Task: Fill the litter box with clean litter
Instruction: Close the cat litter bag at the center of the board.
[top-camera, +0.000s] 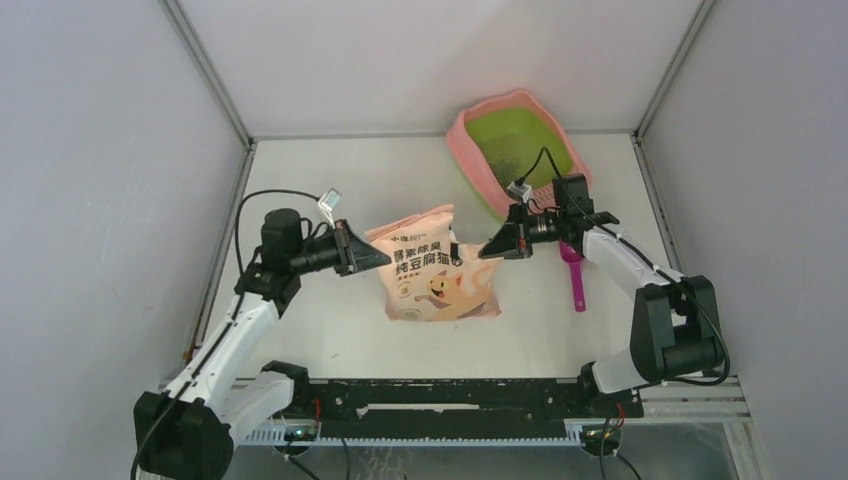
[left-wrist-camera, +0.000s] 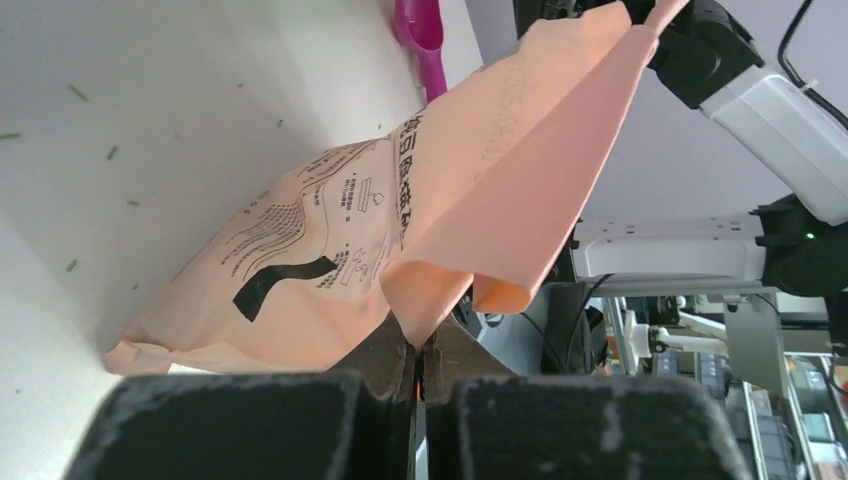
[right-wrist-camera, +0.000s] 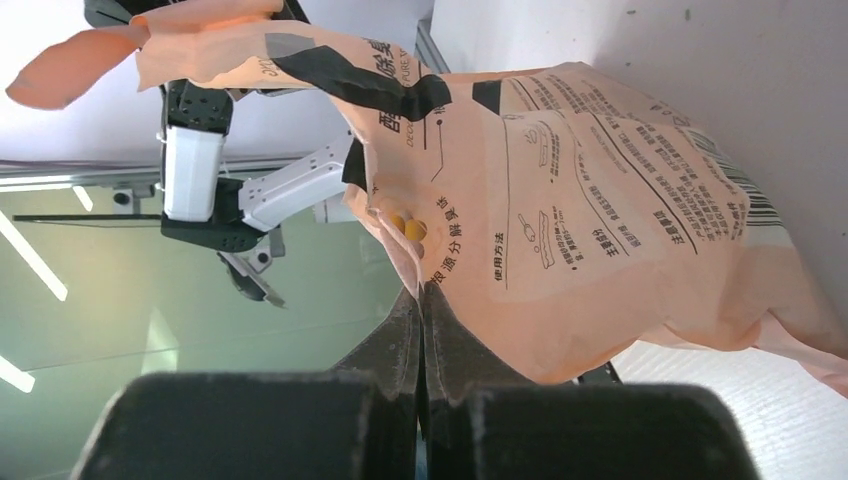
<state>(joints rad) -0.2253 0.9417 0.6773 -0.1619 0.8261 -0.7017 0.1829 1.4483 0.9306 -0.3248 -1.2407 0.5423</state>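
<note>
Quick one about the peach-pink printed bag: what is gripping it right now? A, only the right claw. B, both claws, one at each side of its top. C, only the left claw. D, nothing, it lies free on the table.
B: each wrist view shows its own fingers pinched shut on a fold of the bag, the left claw at one side of its top and the right claw at the other.

The bag blocked the bench's middle, the litter box and scoop its far right corner; the far left corner lay open
</note>
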